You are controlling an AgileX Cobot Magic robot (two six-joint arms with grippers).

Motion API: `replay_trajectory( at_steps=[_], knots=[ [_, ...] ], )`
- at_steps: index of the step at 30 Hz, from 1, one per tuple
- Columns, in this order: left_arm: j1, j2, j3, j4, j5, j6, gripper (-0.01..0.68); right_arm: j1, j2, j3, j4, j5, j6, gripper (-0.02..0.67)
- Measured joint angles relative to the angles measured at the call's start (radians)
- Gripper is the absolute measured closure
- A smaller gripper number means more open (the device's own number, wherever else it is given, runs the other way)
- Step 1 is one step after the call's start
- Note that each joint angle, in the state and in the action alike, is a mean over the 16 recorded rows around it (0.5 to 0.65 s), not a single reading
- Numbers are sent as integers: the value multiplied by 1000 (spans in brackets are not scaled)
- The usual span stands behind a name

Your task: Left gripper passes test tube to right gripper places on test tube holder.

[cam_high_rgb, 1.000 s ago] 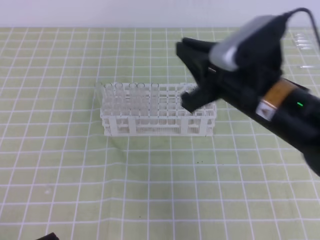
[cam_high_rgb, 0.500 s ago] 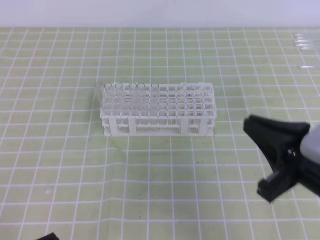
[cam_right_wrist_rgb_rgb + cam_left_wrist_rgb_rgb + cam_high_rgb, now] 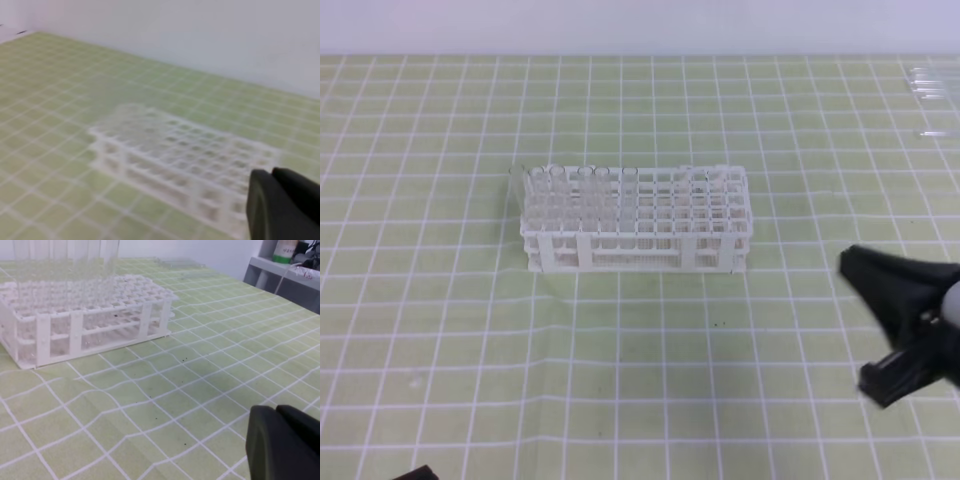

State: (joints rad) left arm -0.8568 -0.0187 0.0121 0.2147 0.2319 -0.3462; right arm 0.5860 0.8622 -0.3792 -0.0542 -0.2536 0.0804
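The white test tube holder (image 3: 635, 222) stands mid-table, with several clear test tubes (image 3: 560, 188) upright in its cells, mostly toward its left end. My right gripper (image 3: 880, 300) hovers low at the right edge, well clear of the holder. In the right wrist view its fingertips (image 3: 274, 176) meet, shut on nothing, with the blurred holder (image 3: 175, 160) ahead. My left gripper (image 3: 280, 440) is shut and empty. It shows only as a black scrap (image 3: 415, 472) at the front left. From the left wrist, the holder (image 3: 75, 315) and its tubes (image 3: 65, 255) lie to the far left.
A green gridded mat (image 3: 620, 340) covers the table. Spare clear tubes (image 3: 930, 85) lie at the far right back corner. In the left wrist view, a grey shelf (image 3: 285, 270) with clutter stands beyond the table's far edge.
The right gripper has pulled away from above the holder's right end, travelling right and toward the front edge. The holder and the left gripper have stayed put.
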Motion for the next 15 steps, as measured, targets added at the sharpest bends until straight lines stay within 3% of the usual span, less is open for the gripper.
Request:
replay_trajectory(
  at_steps=[15],
  knots=[
    [0, -3, 2, 0, -3, 0, 675, -416, -484, 157, 82, 243, -94, 664]
  ],
)
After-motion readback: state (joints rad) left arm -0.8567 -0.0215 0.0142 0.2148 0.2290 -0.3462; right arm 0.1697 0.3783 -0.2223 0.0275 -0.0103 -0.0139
